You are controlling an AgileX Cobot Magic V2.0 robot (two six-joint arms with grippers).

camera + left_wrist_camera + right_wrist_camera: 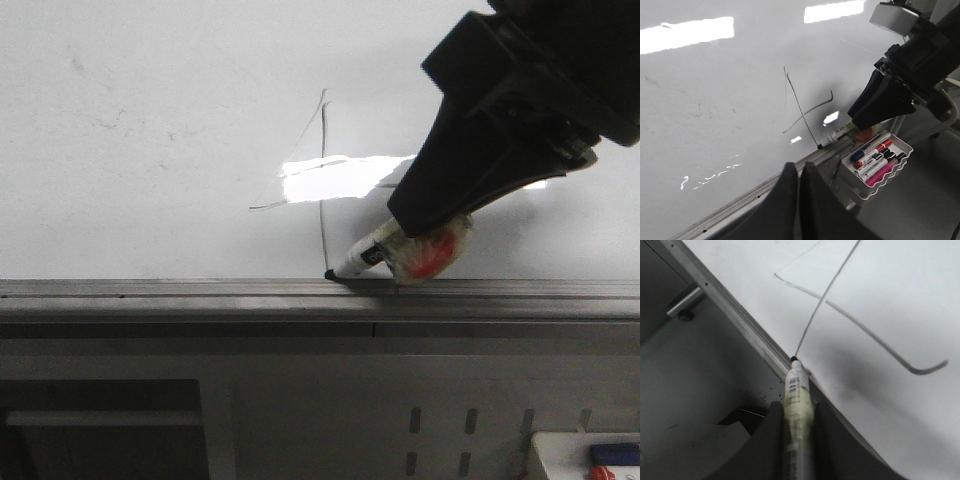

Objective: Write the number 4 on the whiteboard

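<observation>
In the front view, the black angular right gripper (425, 250) comes down from the upper right with its fingers clamped on a white-barrelled marker with a black tip (362, 260); the tip rests at the lower end of a long vertical stroke, right where the large glossy white whiteboard (150, 150) meets its grey metal edge rail (200, 292). The thin dark hand-drawn number 4 (322, 180) sits near the middle of the board, partly washed out by a bright rectangular light reflection (340, 178). In the left wrist view, the left gripper (799, 172) shows two dark matte fingers pressed together with nothing between them, held well apart from the marks. The diagonal, the hooked crossbar and the vertical of the 4 (800, 107) read clearly here, and a white wavy-rimmed plastic tray (900, 165) of coloured markers lies beside the rail, below the right arm. In the right wrist view, the smooth dark fingers (771, 432) grip the labelled barrel (798, 395) on both sides, its tip touching the end of the stroke (825, 300) beside the brushed rail (735, 315).
</observation>
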